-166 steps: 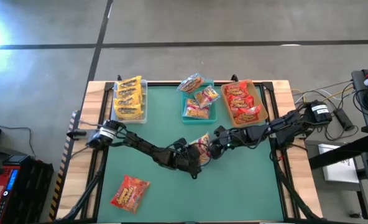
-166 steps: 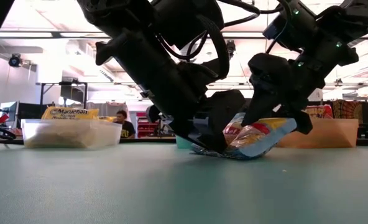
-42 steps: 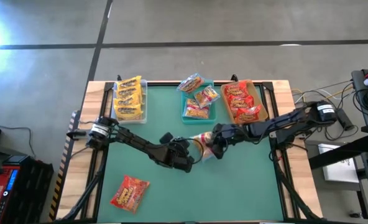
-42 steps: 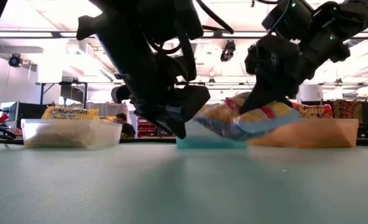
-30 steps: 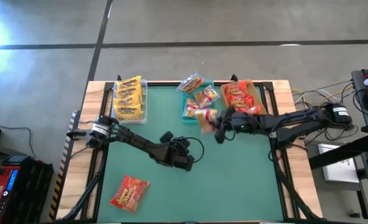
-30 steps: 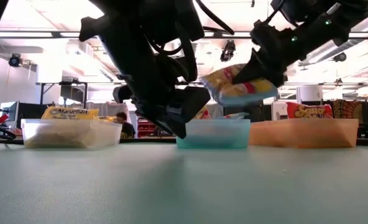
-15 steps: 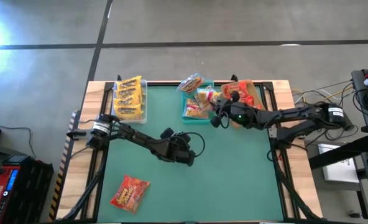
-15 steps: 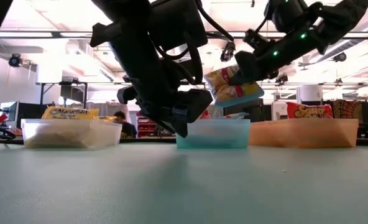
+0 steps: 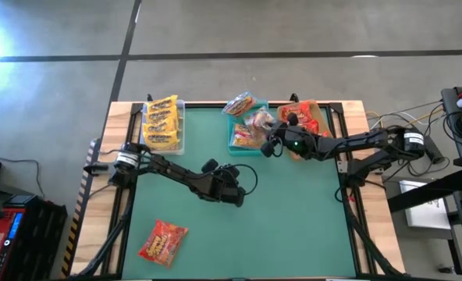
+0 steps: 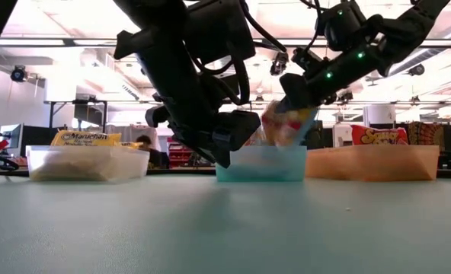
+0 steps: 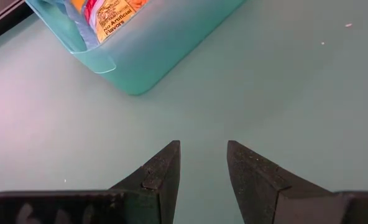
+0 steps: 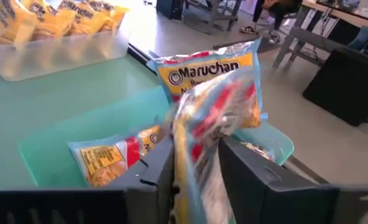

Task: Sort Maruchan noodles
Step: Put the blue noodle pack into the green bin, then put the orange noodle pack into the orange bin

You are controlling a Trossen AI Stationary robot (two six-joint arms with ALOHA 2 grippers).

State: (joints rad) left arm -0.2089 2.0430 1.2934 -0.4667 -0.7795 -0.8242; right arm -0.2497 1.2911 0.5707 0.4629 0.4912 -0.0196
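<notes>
A multicoloured Maruchan noodle packet (image 12: 199, 124) is blurred and hangs on edge between the open fingers of my right gripper (image 12: 196, 168). The gripper (image 9: 268, 139) is above the teal bin (image 9: 232, 142), which holds other multicoloured packets (image 12: 106, 158). In the low view the packet (image 10: 285, 125) tips down toward the bin (image 10: 260, 164). My left gripper (image 11: 202, 162) hangs open over bare mat near the table's middle (image 9: 235, 193), with nothing between its fingers. One red packet (image 9: 163, 240) lies flat at the near left. My right gripper has the packet's near edge (image 12: 187, 177) between its two fingers, which slant down from the table's right side. The packet is blurred while the fingers are sharp. I cannot tell whether the fingers touch it.
A clear bin (image 9: 162, 123) of yellow packets stands at the far left. A tan bin (image 9: 331, 133) of red packets stands at the far right, beside the teal one. Open green mat lies between the bins and the near edge.
My right gripper has carried the multicoloured packet toward the far edge, to a spot over the teal bin. The packet lay nearly level in the hold and now tips on edge and drops toward the bin.
</notes>
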